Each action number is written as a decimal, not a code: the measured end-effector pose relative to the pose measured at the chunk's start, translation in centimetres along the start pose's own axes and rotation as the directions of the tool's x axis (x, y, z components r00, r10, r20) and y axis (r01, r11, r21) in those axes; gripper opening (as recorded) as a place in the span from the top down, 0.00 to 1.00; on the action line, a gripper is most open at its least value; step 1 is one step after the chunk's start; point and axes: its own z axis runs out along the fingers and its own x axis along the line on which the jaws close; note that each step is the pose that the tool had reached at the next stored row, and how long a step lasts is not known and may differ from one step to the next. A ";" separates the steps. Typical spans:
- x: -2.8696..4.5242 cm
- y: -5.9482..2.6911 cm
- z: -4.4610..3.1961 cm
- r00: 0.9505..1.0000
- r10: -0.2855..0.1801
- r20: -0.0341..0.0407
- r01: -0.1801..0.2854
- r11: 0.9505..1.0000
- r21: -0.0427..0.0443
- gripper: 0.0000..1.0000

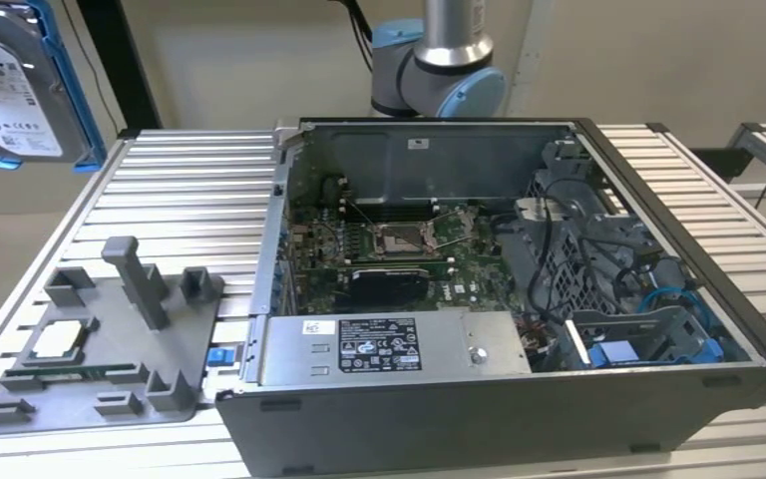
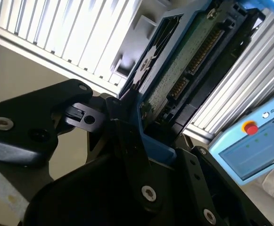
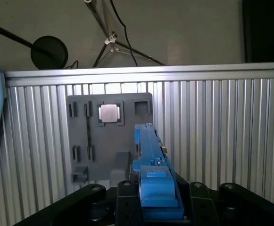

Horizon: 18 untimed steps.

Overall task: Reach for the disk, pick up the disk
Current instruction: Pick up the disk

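Ribbed metal table (image 1: 184, 170), disk (image 1: 17, 90) held well above it (edge-on in the first wrist view), gripper (image 3: 158, 190) clamped on its flat faces, grey fixture (image 3: 129, 127) on the table below

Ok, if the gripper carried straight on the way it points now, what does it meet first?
Probably the grey fixture on the table: the gripper, shut on the disk, points at it, so the disk's leading edge would touch first. Depth is unclear.

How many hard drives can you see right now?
1. The disk is in the air at the exterior view's upper left, clamped in the gripper; the computer case may hide others.
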 end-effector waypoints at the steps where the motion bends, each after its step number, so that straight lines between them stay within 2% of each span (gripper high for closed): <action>1: -0.01 -0.18 0.01 1.000 0.000 0.000 0.000 1.000 0.000 1.00; 4: -0.06 -1.05 0.04 1.000 0.000 0.000 0.000 1.000 0.000 1.00; 18: -0.23 -6.53 0.24 1.000 0.000 0.000 0.000 1.000 -0.001 1.00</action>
